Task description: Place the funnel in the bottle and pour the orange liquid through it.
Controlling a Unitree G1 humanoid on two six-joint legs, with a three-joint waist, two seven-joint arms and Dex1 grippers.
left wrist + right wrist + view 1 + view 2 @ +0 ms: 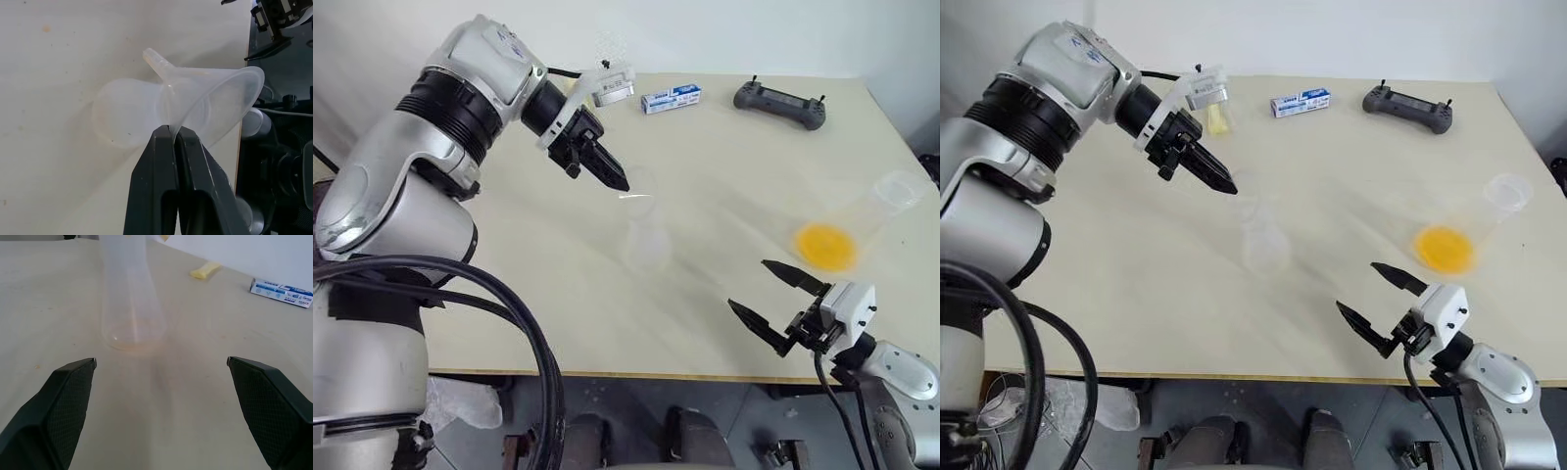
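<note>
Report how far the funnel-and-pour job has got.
Done: the left gripper is shut on the funnel by its rim. In hand: the funnel hangs tilted above the bottle, stem not yet in the neck. Left: seat it, then pour the orange liquid, untouched beyond the open right gripper.

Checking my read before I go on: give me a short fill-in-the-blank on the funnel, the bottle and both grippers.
1. The left gripper is shut on the rim of the ____.
2. The funnel is held above the ____, not yet in its neck.
3. The right gripper is empty, its fingers ____.
4. The orange liquid sits in a clear ____.

Missing: funnel; bottle; open; cup
</note>
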